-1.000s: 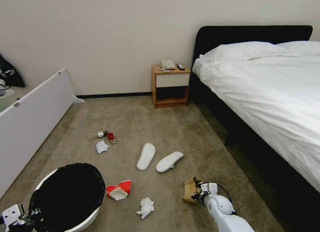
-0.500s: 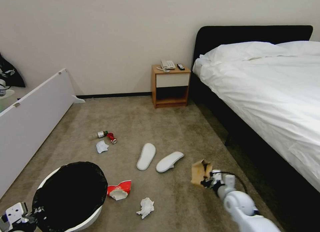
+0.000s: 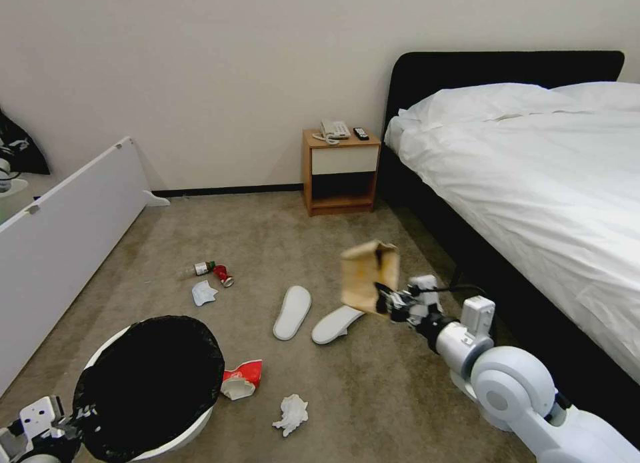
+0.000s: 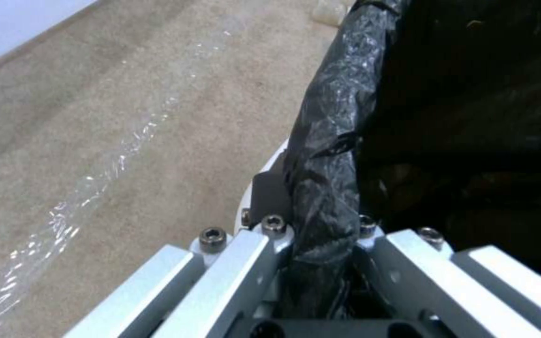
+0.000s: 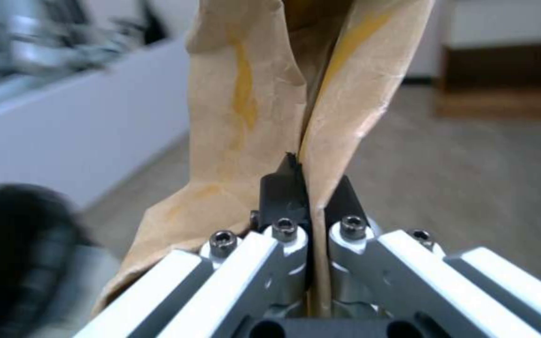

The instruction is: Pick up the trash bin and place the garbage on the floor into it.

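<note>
1. We held the brown paper bag (image 3: pixel 369 276) in our right gripper (image 3: pixel 385 302), lifted clear of the floor (image 3: pixel 280 236) above the two white slippers (image 3: pixel 292 312). The fingers (image 5: pixel 283 197) were pressed together on a single fold of paper.
2. Our left gripper (image 4: pixel 317 234) was clamped on the bagged rim of the trash bin (image 3: pixel 150 383), which sat tilted at the near left with its mouth open toward us.
3. We judged the pinch on the bag thin. A quick swing could tear the paper or let it slide out, and it would land back among the slippers.
4. The bag hung wide and loose, so we thought it might catch the bin's near rim rather than drop inside, or drag the black liner (image 4: pixel 327 141) off.
5. We held the bin by liner and rim alone, so a knock from the right arm could, we judged, twist it in that grip.
6. Between bag and bin the carpet lay open. Only the red-white carton (image 3: pixel 240 380) just beside the bin and the crumpled paper (image 3: pixel 291 413) lay low under that path.
7. The bed (image 3: pixel 533 183) stood close on the right and the white panel (image 3: pixel 60 230) on the left, so the freest room was straight across, toward the near left.
</note>
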You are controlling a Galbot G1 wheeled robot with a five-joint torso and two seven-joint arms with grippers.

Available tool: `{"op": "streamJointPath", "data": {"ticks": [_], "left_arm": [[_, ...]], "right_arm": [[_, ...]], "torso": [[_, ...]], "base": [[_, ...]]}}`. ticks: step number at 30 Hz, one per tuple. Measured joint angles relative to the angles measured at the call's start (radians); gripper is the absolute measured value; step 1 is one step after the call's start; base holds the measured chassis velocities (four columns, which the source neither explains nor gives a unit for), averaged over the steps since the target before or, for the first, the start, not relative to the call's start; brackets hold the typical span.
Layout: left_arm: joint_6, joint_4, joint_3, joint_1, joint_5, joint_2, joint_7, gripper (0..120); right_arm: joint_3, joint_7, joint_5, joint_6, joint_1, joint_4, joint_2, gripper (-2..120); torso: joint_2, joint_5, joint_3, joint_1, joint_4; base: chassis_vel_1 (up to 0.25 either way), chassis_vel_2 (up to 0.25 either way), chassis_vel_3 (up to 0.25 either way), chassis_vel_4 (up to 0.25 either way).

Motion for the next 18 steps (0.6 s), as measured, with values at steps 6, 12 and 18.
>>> {"op": "streamJointPath", "data": {"ticks": [6, 12, 18], "left_arm": [[0.0, -0.012, 0.007, 0.006, 0.005, -0.005, 0.001, 2], [0.0, -0.017, 0.024, 0.007, 0.011, -0.005, 0.004, 2], [0.0, -0.02, 0.034, 0.007, 0.023, -0.006, 0.011, 2]], "right_arm": [[-0.146, 0.014, 0.074, -0.003, 0.199, 0.08, -0.042, 0], [-0.363, 0.012, 0.171, 0.001, 0.417, 0.116, -0.043, 0], [-0.535, 0.046, 0.228, -0.014, 0.581, 0.104, 0.016, 0]], "torso": [[0.0, 0.0, 0.0, 0.0, 0.0005], [0.0, -0.0001, 0.0, 0.0, 0.0], [0.0, -0.0001, 0.0, 0.0, 0.0001]], "base": [[0.0, 0.0, 0.0, 0.0], [0.0, 0.0, 0.0, 0.0], [0.0, 0.0, 0.0, 0.0]]}}
